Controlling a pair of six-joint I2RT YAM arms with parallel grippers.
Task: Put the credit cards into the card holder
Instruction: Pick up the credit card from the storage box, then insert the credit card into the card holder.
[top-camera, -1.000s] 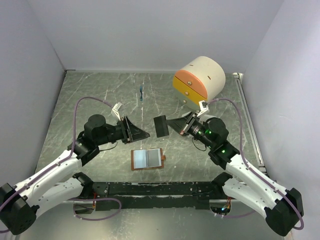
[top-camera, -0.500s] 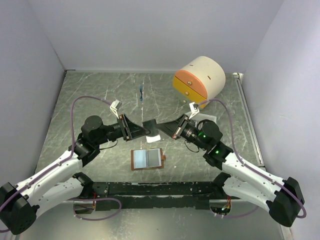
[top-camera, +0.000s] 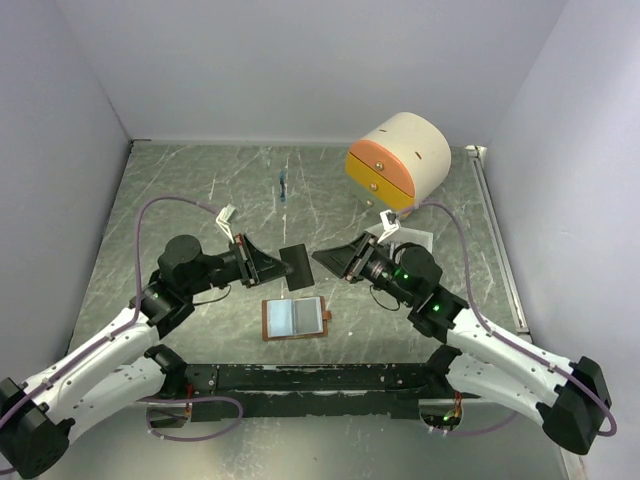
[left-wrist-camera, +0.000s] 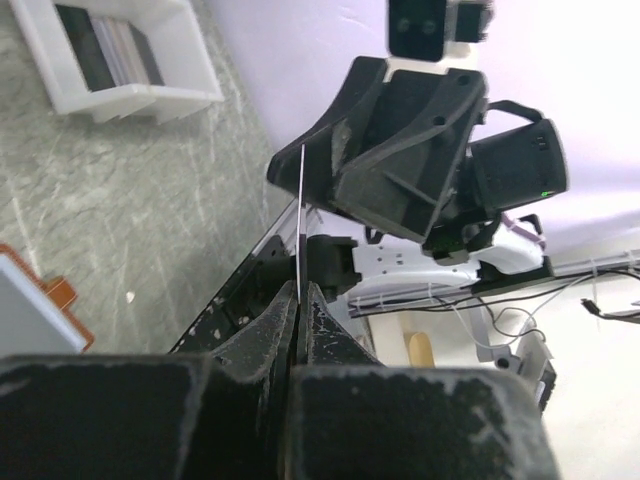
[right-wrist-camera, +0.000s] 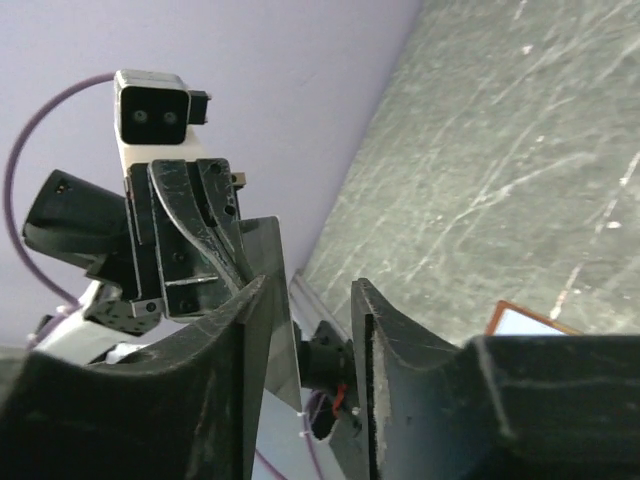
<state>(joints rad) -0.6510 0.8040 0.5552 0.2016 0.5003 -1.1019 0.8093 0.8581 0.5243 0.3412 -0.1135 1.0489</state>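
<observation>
My left gripper (top-camera: 283, 262) is shut on a dark grey credit card (top-camera: 297, 262) and holds it above the table, just behind the card holder. The card shows edge-on in the left wrist view (left-wrist-camera: 299, 215), pinched between the tips of my left gripper (left-wrist-camera: 298, 290). My right gripper (top-camera: 322, 257) is open and faces the card from the right. In the right wrist view the card (right-wrist-camera: 262, 246) stands beside one finger, and my right gripper (right-wrist-camera: 310, 285) has its jaws apart. The card holder (top-camera: 295, 317) lies open on the table, pale pockets up. More cards (left-wrist-camera: 105, 50) sit in a white tray (left-wrist-camera: 150, 95).
A cream-and-orange drawer box (top-camera: 398, 160) stands at the back right. The white tray (top-camera: 417, 237) sits behind my right arm. A small blue object (top-camera: 284, 187) lies at the back middle. A dark rail (top-camera: 310, 377) runs along the near edge.
The card went from my right gripper to my left. The right jaws opened and moved slightly to the left; the left gripper closed on the card.
</observation>
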